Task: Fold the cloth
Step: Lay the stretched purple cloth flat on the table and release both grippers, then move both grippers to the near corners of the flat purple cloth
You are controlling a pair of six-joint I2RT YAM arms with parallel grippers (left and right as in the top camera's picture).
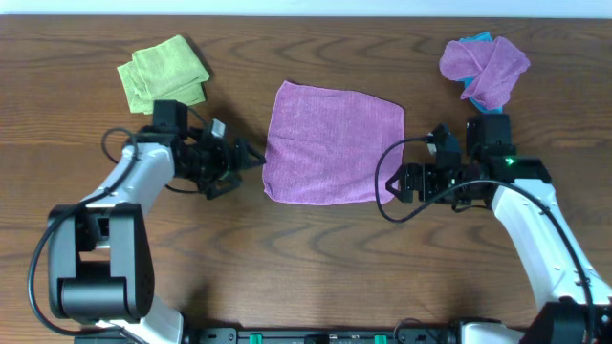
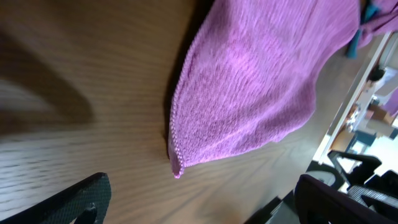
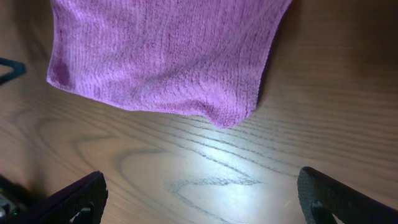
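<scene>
A purple cloth lies flat and spread out in the middle of the wooden table. My left gripper is open and empty just left of the cloth's near-left corner, which shows in the left wrist view. My right gripper is open and empty just right of the cloth's near-right corner, which shows in the right wrist view. Neither gripper touches the cloth.
A folded green cloth lies at the back left. A crumpled purple cloth sits on a blue one at the back right. Bare wood lies in front of the cloth.
</scene>
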